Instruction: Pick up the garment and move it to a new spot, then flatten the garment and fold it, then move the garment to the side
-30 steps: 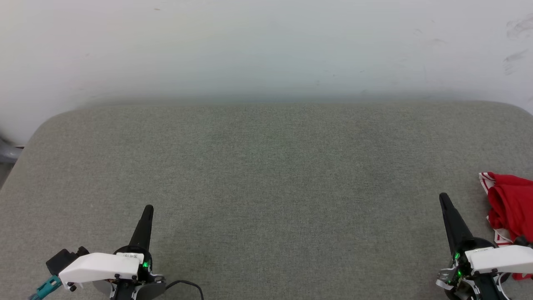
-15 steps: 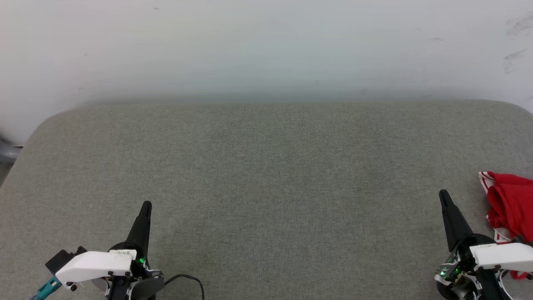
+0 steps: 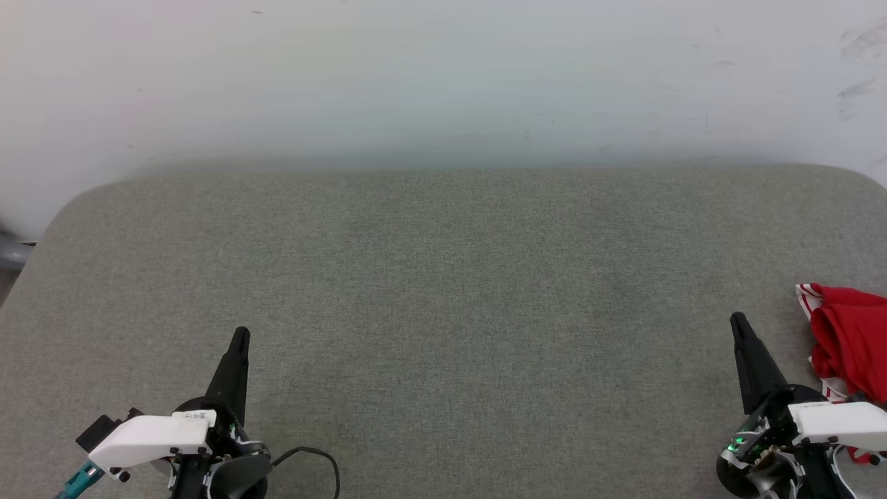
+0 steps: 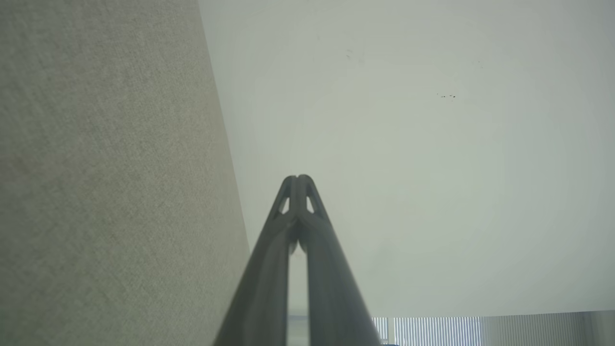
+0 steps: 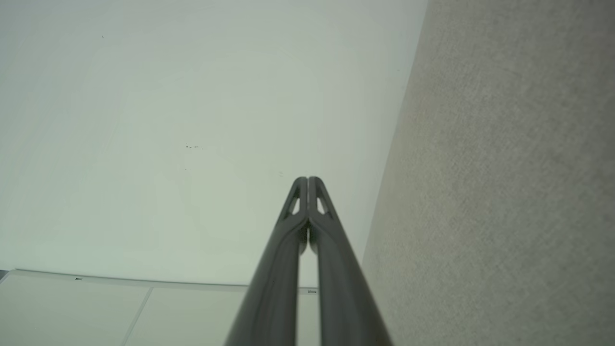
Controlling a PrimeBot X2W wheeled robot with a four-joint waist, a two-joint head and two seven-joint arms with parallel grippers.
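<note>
The garment, red with a strip of red-and-white striped trim, lies bunched at the right edge of the grey fabric table, partly cut off by the picture's edge. My right gripper stands just left of it, shut and holding nothing, its tips pressed together in the right wrist view. At the lower left my left gripper is shut and empty too, fingertips touching in the left wrist view. Both point away from me toward the wall.
A pale wall rises right behind the table's far edge. The table's corners are rounded. A black cable loops by my left wrist. A grey pipe-like object shows beyond the left edge.
Both grippers have hardly moved, their tips only slightly higher in the head view. The garment has not moved.
</note>
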